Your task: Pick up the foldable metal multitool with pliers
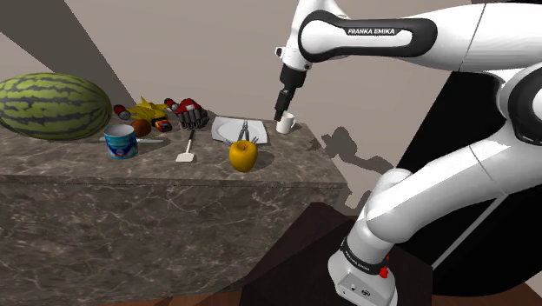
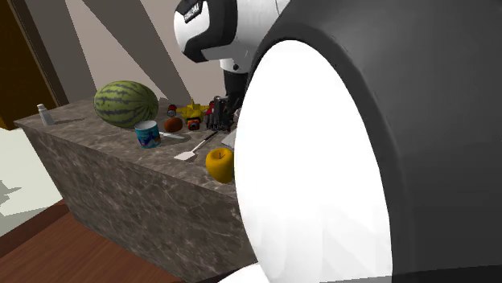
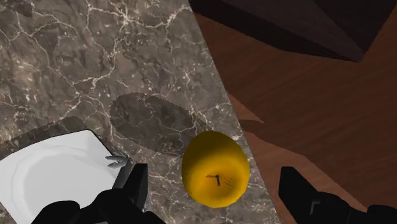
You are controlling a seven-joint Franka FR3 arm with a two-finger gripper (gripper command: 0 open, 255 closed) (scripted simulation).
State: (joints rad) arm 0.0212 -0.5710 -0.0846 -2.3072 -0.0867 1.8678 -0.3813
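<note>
The multitool (image 1: pixel 246 132) is a small grey metal tool with its plier jaws spread, lying on a white square plate (image 1: pixel 226 129) on the dark marble counter (image 1: pixel 104 169). My black gripper (image 1: pixel 284 111) hangs above the counter's end, to the shoulder view's right of the plate, in front of a white cup (image 1: pixel 285 125). In the wrist view the gripper (image 3: pixel 216 191) is open, its fingers (image 3: pixel 137 184) wide apart with nothing held. The multitool's tip (image 3: pixel 118 160) pokes out beside one finger at the plate's (image 3: pixel 51 172) corner. A yellow apple (image 3: pixel 216 168) lies below, between the fingers.
The yellow apple (image 1: pixel 243 155) sits near the counter's front edge. A white spatula (image 1: pixel 186 152), a blue and white can (image 1: pixel 121 141), red and black gloves (image 1: pixel 189 113), a yellow toy (image 1: pixel 149 110) and a watermelon (image 1: pixel 52 106) stand further along. Wooden floor (image 3: pixel 305 108) lies past the counter's end.
</note>
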